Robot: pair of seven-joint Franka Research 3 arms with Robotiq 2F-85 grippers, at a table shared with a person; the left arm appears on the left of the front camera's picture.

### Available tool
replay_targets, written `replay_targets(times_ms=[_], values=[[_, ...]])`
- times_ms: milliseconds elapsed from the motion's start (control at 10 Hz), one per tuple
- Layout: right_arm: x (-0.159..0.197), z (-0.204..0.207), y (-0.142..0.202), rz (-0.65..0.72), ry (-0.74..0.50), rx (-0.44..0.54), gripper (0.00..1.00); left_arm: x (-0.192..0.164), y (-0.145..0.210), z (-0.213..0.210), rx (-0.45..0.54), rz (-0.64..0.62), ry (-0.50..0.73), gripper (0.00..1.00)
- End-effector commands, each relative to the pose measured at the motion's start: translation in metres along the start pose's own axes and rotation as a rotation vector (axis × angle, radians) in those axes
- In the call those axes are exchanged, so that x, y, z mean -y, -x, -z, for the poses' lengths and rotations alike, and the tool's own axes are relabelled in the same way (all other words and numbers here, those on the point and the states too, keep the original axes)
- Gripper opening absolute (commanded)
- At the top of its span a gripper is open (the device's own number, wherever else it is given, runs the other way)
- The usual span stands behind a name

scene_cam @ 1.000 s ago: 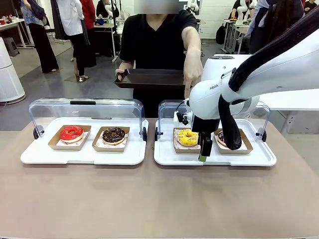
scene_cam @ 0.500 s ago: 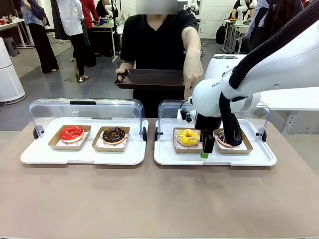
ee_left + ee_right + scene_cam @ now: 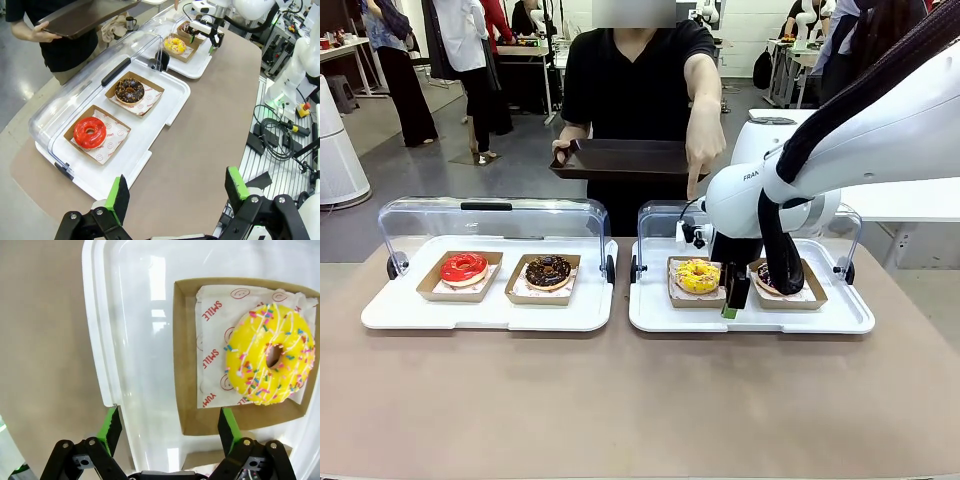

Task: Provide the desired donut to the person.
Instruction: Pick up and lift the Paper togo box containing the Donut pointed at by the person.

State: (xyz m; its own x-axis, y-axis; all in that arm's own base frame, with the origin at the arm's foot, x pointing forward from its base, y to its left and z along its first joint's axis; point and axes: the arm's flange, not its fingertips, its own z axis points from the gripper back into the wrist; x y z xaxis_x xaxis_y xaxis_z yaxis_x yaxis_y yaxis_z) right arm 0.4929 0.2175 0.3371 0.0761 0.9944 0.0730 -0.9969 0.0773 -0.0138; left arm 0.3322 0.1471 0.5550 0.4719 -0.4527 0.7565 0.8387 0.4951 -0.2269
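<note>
Right claw (image 3: 170, 432) spread wide, empty, above white tray (image 3: 95, 340) beside yellow donut (image 3: 270, 355); left claw (image 3: 177, 192) spread, empty.

Right arm (image 3: 865, 125) reaching in from right side, wrist bending straight down. Right gripper (image 3: 730, 300) pointing vertically downward, jaws standing wide apart, gripping nothing. Left gripper (image 3: 177, 189) hanging high, tilting down and forward, green pads (image 3: 119, 194) spreading wide, likewise carrying nothing.
</note>
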Motion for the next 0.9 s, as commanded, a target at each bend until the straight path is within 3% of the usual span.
replay_targets(times_ms=[0,400,500,600,700,800], values=[[0.0056,0.0062,-0.0002,-0.030,0.011,0.033,1.00,-0.0006,-0.0002,-0.0010,0.021,0.017,0.008,1.00],[0.0057,0.0120,0.0001,-0.050,0.014,0.052,1.00,-0.0006,-0.0002,-0.0010,0.021,0.017,0.008,1.00],[0.0046,0.0120,-0.0002,-0.069,0.026,0.049,0.90,-0.0006,-0.0002,-0.0010,0.021,0.017,0.008,1.00],[0.0048,0.0124,-0.0005,-0.067,0.026,0.048,0.42,-0.0006,-0.0002,-0.0010,0.021,0.017,0.008,1.00],[0.0044,0.0126,-0.0004,-0.070,0.026,0.045,0.31,-0.0006,-0.0002,-0.0010,0.021,0.017,0.008,1.00],[0.0043,0.0132,-0.0005,-0.072,0.025,0.045,0.00,-0.0006,-0.0002,-0.0010,0.021,0.017,0.008,1.00]])
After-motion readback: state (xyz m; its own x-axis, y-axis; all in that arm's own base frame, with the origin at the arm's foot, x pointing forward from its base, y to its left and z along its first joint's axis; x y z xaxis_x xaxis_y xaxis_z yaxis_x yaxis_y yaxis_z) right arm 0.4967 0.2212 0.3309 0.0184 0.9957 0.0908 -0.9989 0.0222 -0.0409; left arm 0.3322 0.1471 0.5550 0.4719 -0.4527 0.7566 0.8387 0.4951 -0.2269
